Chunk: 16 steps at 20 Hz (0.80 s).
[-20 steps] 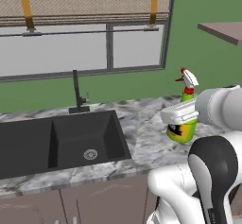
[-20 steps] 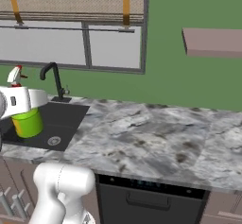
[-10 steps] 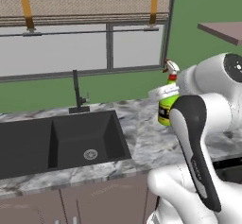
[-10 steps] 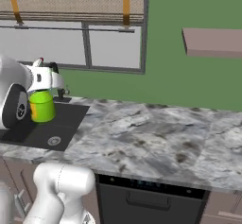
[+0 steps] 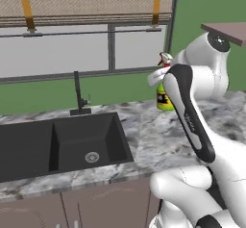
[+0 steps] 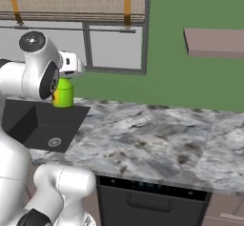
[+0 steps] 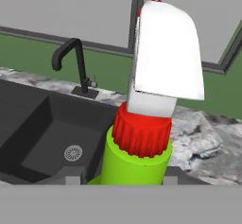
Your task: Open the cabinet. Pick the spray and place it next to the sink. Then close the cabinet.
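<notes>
My gripper [image 7: 124, 178] is shut on the spray [image 7: 136, 164], a green bottle with a red collar and a white trigger head. In the left base view the spray [image 5: 164, 97] hangs just above the marble counter [image 5: 144, 135], right of the sink [image 5: 62, 138] and near the green back wall, partly behind my arm. From the right base side the spray's green body [image 6: 63, 94] shows under the white hand, at the sink's [image 6: 40, 122] far right corner. The black basin has a round drain and a thin upright faucet [image 5: 77, 92]. The cabinet is below the counter.
A window with a grey frame [image 5: 111, 46] runs behind the sink. A brown slab [image 6: 214, 43] juts from the green wall at the upper right. Marble counter [image 6: 157, 139] stretches right of the sink. Brown doors [image 5: 96, 205] lie below the counter front.
The arm has swung the spray away from the base, up and back toward the window wall, closer to the sink's far right corner. The grip on the bottle has held.
</notes>
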Available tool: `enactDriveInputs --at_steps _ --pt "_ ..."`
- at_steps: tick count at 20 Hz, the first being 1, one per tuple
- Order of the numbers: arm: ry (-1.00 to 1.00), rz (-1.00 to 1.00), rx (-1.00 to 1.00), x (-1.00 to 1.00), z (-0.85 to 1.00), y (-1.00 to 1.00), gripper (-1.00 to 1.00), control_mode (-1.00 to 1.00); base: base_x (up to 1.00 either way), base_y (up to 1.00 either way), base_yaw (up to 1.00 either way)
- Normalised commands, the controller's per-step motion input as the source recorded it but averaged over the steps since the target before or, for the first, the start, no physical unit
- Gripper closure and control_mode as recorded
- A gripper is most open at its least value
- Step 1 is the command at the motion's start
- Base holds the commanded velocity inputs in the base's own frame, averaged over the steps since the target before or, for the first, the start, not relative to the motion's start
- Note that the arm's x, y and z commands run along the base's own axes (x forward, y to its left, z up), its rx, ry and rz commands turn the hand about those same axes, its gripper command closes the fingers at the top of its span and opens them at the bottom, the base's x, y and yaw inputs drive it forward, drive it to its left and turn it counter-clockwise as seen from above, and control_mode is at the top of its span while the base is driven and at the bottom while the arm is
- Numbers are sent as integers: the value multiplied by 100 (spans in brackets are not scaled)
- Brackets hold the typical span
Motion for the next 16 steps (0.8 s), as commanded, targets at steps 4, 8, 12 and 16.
enactDriveInputs --at_steps 4,8,12,16 --pt "0 6 0 64 -34 -8 100 -100 0 0 0" --pt "0 6 0 35 -48 0 100 -100 0 0 0" --pt "0 4 0 22 -50 0 100 -100 0 0 0" --pt "0 4 0 12 -43 0 100 -100 0 0 0"
